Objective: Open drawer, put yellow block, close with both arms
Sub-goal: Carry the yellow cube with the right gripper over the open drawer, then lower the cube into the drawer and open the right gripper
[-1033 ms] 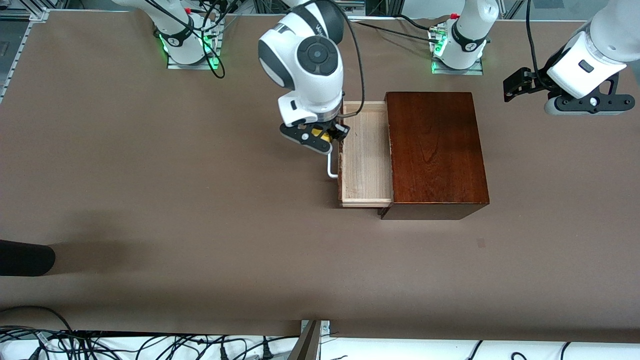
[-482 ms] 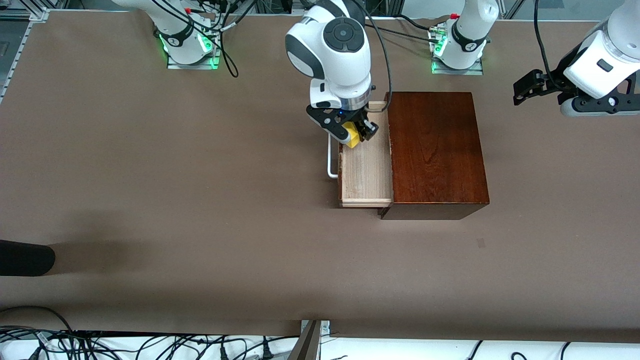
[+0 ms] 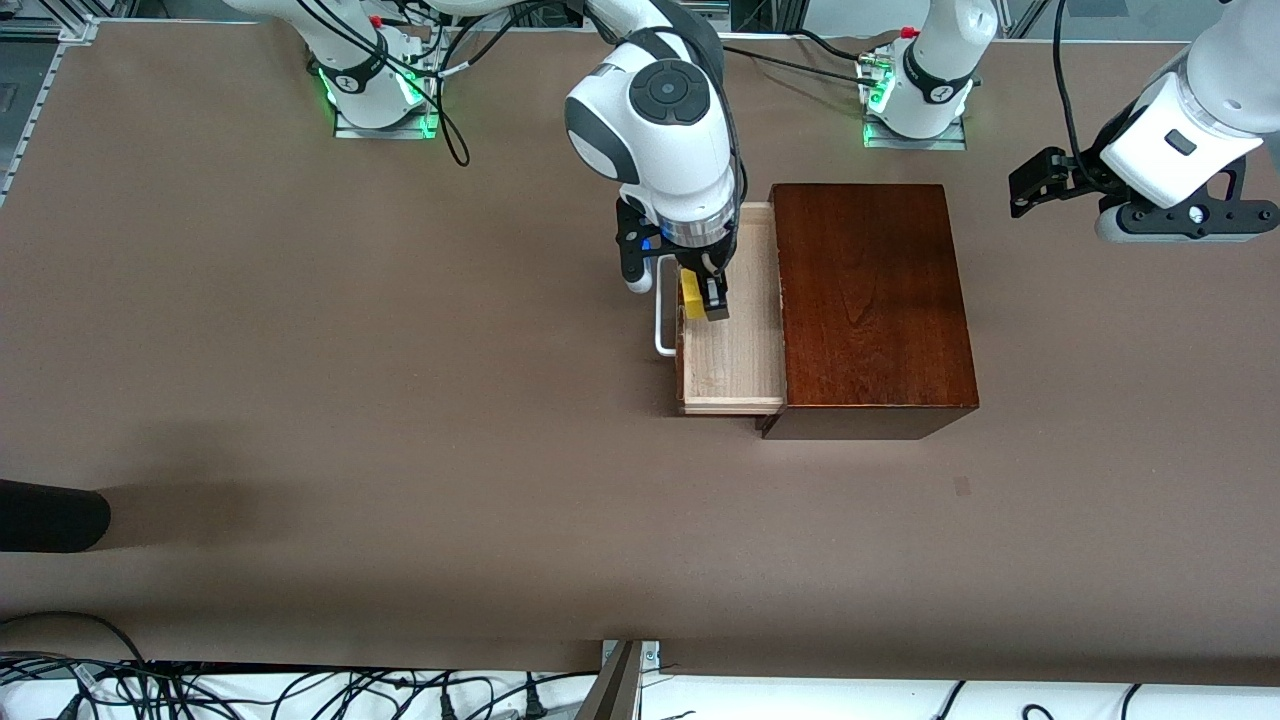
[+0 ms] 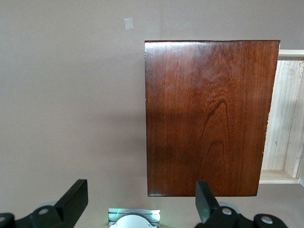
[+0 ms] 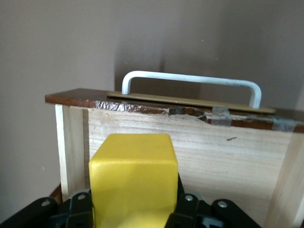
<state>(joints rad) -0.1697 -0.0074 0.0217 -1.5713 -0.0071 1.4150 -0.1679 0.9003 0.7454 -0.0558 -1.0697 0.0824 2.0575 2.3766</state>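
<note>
— Right gripper (image 3: pixel 703 296) was clamped on the block (image 3: pixel 692 296), hanging over the open drawer (image 3: pixel 735 355) just inside its front, so a release should drop it in; why there?

— Probably for clearance beside the box (image 3: pixel 870 305); small plain yellow cube; left gripper (image 3: pixel 1040 180) waited spread wide, off the box's other end.

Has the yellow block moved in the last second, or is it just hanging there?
Yes. Held in the right gripper, the yellow block has gone from beside the handle to over the open drawer, toward the box.
</note>
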